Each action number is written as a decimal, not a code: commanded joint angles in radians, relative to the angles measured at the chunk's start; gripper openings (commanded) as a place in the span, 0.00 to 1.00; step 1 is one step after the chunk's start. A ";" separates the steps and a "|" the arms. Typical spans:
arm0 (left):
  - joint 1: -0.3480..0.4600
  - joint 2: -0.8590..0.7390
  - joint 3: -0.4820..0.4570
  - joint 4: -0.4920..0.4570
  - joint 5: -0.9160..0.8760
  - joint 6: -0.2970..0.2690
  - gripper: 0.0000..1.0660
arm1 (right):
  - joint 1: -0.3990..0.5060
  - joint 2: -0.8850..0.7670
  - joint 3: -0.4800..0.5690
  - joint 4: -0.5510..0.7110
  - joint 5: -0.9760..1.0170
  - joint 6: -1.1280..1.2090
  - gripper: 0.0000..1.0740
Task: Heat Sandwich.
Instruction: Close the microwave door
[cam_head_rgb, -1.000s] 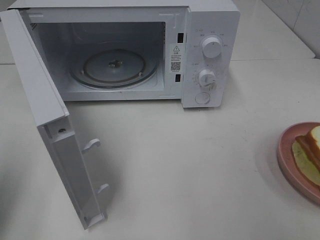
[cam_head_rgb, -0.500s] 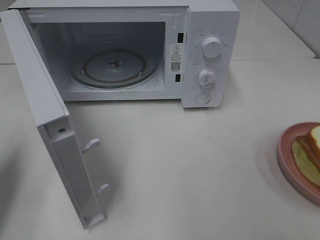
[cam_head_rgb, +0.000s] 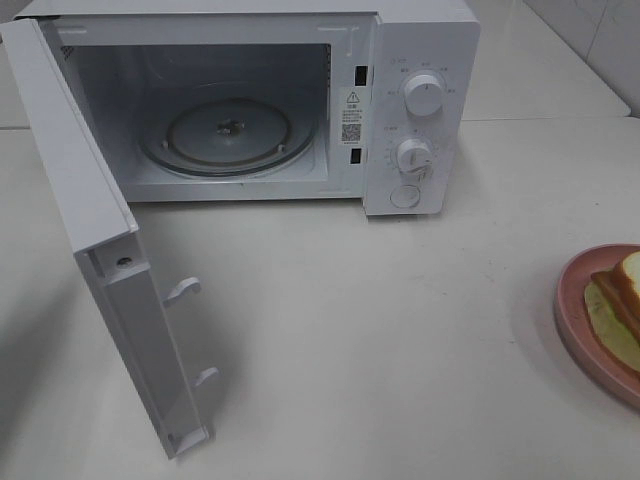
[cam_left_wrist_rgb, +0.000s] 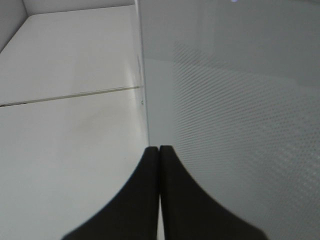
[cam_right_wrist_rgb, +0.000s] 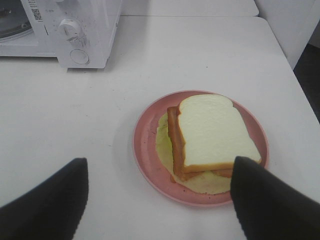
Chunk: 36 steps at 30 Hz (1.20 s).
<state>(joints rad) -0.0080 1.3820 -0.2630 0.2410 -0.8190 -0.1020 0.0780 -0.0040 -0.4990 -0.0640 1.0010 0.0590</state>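
The sandwich (cam_right_wrist_rgb: 210, 137) lies on a round pink plate (cam_right_wrist_rgb: 145, 150) with a shallow raised rim. Its top slice is thick, soft white bread with a tan crust; reddish-brown meat strips stick out along one edge, and a pale yellow-green layer spreads flat beneath. It sits just ahead of the right gripper (cam_right_wrist_rgb: 160, 200), between the two dark, matte fingers (cam_right_wrist_rgb: 55, 200), which stand wide apart and touch nothing.

The left gripper (cam_left_wrist_rgb: 159, 155) has its black, curved fingers pressed together with nothing between them. Its tips point at the edge of the door (cam_left_wrist_rgb: 230, 100), a smooth pale panel printed with a fine dot mesh.

From above, the microwave (cam_head_rgb: 420, 60) is a boxy, glossy white shell with two round knobs (cam_head_rgb: 424, 95) and a round button. Its door hangs open to the left, and a clear glass turntable (cam_head_rgb: 228, 135) rests inside. The table (cam_head_rgb: 380, 330) is matte off-white.

Against the earlier overhead frames, nothing has moved: door, plate and sandwich keep their places.
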 joint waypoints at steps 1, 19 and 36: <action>0.003 0.045 -0.029 0.084 -0.090 -0.067 0.00 | -0.007 -0.028 0.001 -0.003 -0.006 -0.002 0.70; -0.217 0.203 -0.154 0.003 -0.141 -0.042 0.00 | -0.007 -0.027 0.001 -0.003 -0.006 -0.003 0.70; -0.470 0.328 -0.298 -0.241 -0.109 0.066 0.00 | -0.007 -0.027 0.001 -0.003 -0.006 -0.003 0.70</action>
<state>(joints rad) -0.4700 1.7100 -0.5490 0.0260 -0.9300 -0.0560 0.0780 -0.0040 -0.4990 -0.0640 1.0010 0.0590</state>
